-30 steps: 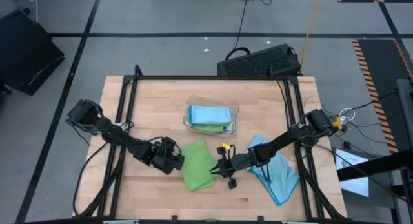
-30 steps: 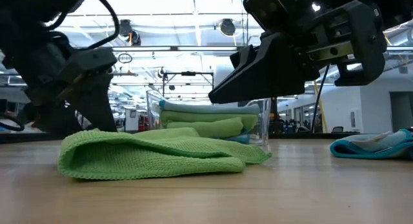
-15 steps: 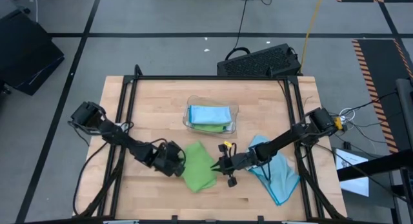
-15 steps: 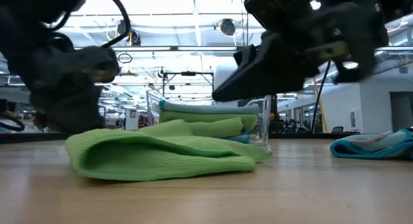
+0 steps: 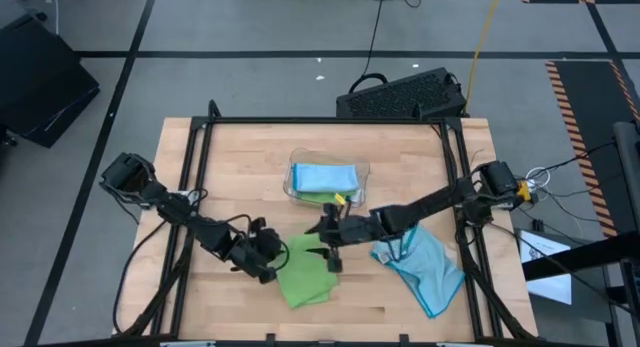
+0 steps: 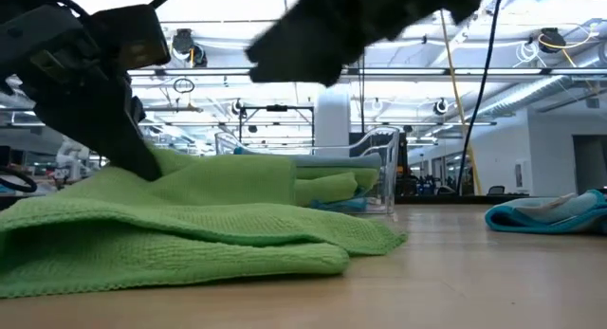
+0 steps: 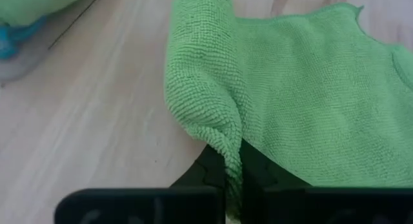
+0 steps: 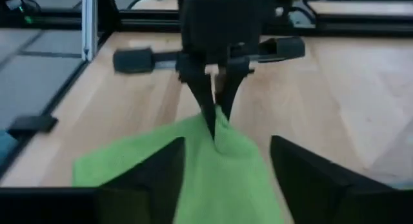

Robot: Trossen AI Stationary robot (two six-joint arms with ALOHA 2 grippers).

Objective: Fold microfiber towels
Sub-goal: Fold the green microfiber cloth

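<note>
A lime green microfiber towel (image 5: 308, 277) lies near the table's front middle, and my left gripper (image 5: 270, 259) is shut on its left side. My right gripper (image 5: 324, 243) hangs open above the towel's far right part and touches nothing. In the right wrist view its two fingers stand wide apart over the green towel (image 8: 193, 166). A light blue towel (image 5: 428, 267) lies crumpled on the table at the right. Behind the green towel stands a clear tray (image 5: 362, 192) holding folded blue and green towels. My left gripper pinches a raised fold at the green towel's left edge (image 7: 227, 153) between its two fingers. The fingers come slanting down from the table's left. The pinched part (image 6: 163, 164) is lifted a little, while the rest of the towel lies slack on the table.
Black frame rails (image 5: 190, 177) run along the table's left, right and far sides. A black keyboard-like case (image 5: 405, 92) sits beyond the far edge. Bare wood shows at the far left and the near right of the table.
My left gripper has shut on the green towel's left edge, rolled its wrist and raised that edge slightly. My right gripper has opened and gone up and toward the tray. The towel has shifted toward the near edge and lies more spread out.
</note>
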